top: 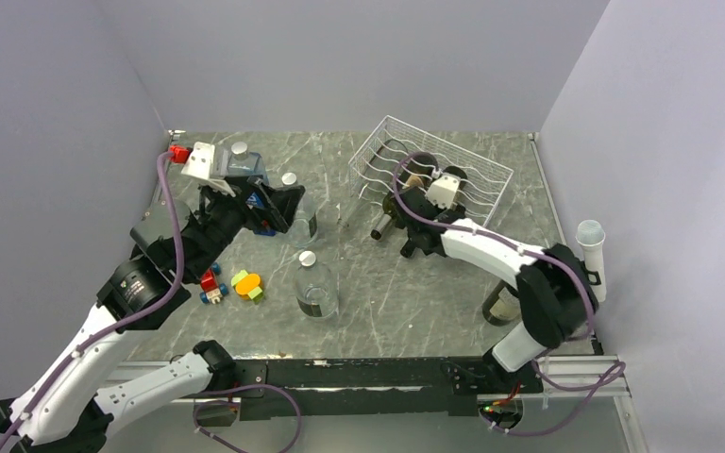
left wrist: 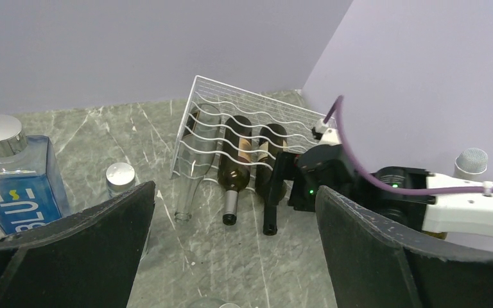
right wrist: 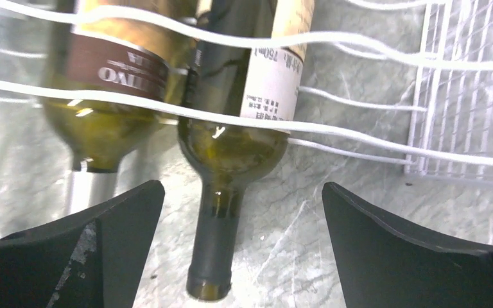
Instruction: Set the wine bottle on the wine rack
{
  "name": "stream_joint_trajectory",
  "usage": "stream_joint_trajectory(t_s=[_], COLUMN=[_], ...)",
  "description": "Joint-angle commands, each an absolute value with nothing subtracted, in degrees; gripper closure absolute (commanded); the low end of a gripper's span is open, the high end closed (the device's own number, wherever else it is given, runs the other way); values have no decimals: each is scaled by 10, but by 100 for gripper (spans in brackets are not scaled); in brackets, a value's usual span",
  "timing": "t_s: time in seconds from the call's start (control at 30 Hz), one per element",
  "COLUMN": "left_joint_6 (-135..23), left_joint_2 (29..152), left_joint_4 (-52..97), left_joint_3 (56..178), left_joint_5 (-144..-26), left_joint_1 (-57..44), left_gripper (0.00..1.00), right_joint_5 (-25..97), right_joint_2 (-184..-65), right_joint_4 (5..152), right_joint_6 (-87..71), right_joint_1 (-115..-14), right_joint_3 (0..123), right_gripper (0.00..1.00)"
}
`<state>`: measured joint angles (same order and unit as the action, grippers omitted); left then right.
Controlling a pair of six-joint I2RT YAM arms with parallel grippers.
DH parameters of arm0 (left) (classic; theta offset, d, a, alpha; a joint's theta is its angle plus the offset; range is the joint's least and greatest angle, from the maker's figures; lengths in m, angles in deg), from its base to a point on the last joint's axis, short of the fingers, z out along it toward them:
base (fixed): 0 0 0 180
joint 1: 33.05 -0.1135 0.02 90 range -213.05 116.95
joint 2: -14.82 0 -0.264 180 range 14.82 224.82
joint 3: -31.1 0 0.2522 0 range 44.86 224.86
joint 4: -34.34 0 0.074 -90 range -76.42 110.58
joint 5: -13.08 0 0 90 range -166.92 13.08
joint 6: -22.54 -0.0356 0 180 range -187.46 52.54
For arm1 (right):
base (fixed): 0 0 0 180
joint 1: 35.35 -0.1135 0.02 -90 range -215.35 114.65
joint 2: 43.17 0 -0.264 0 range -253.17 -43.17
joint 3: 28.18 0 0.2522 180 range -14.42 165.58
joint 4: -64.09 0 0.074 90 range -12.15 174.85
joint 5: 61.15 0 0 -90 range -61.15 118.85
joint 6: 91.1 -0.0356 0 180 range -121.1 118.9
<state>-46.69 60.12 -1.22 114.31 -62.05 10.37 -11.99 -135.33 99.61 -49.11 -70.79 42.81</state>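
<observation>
The white wire wine rack (top: 453, 156) stands sloped at the back right and holds three bottles. The rightmost is a dark green wine bottle (right wrist: 231, 147) with a white label; it lies in a groove under the wavy wires, with its neck sticking out onto the table. My right gripper (right wrist: 244, 244) is open, its jaws either side of that neck and clear of it. In the top view my right gripper (top: 413, 231) sits at the rack's front edge. My left gripper (top: 278, 208) hovers open at the left with nothing in it, and from its wrist the rack (left wrist: 244, 119) shows ahead.
A blue-labelled square water bottle (top: 245, 165) and two clear bottles with silver caps (top: 302, 212) (top: 316, 283) stand near the left gripper. Small coloured toys (top: 231, 283) lie at front left. Another bottle (top: 502, 302) stands by the right arm's base, beside a white tube (top: 590, 245).
</observation>
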Motion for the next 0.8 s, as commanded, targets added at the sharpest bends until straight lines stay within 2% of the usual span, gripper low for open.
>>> stream_joint_trajectory(t_s=[0.0,0.17,0.4,0.63,0.77], left_joint_6=[-463,-463,-456,-428,-417], left_joint_2=[587,584,597,615,625], left_joint_4=[3,6,27,77,72], left_joint_3=[1144,1133,1115,1070,1069], left_joint_5=[-617,-614,-627,-670,-683], left_joint_1=[104,104,104,104,104], left_gripper=[1,1,1,1,1], right_joint_5=[-132,-97,-114,-196,-274], right_joint_2=[-1269,-1176,-1022,-925,-899], right_joint_4=[980,1007,1144,1248,1310], right_joint_6=[-405,-304,-216,-199,-241], right_joint_1=[-720,-736,-726,-705,-694], right_joint_3=[435,461,524,567,581], right_gripper=[0,0,5,5,6])
